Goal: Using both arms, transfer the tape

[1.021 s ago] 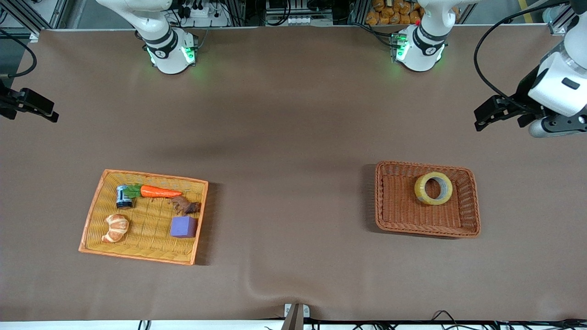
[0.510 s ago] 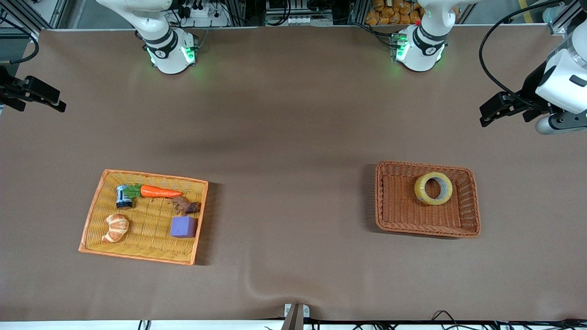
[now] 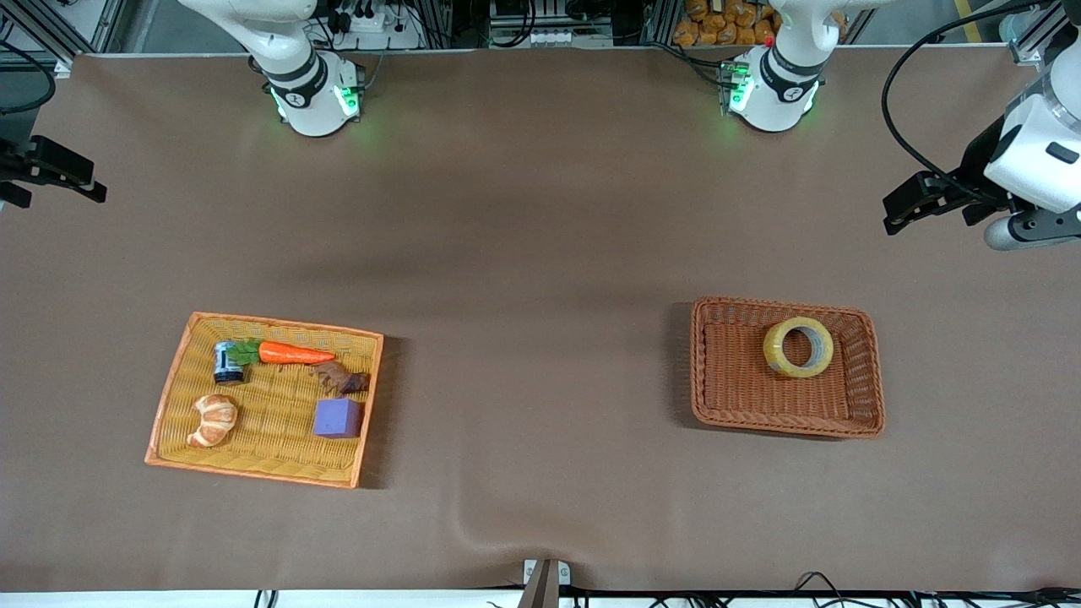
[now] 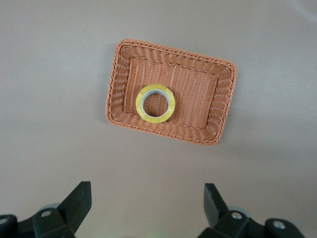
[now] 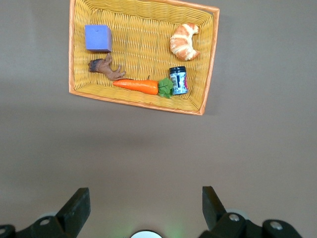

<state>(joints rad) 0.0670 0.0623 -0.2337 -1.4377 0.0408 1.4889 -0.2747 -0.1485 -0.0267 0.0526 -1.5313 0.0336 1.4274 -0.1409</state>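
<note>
The tape [image 3: 775, 350], a yellowish ring, lies flat in the brown wicker basket [image 3: 701, 371] toward the left arm's end of the table. It also shows in the left wrist view [image 4: 139, 105], inside the basket [image 4: 113, 84]. My left gripper [image 3: 897, 211] hangs open and empty high over bare table, off to the side of that basket; its fingers [image 4: 79, 198] stand wide apart. My right gripper [image 3: 84, 181] is open and empty, high over the table edge at the right arm's end; its fingers [image 5: 77, 203] are spread wide.
A yellow wicker tray [image 3: 169, 405] toward the right arm's end holds a croissant [image 3: 213, 420], a purple cube [image 3: 338, 417], a carrot [image 3: 291, 353], a small can [image 3: 226, 361] and a brown figure [image 3: 342, 378]. The brown table cloth has a wrinkle [image 3: 473, 523] near the front edge.
Both grippers have drifted a little toward the robots' bases. The right gripper then slid outward toward its table end. The tape and baskets have not moved.
</note>
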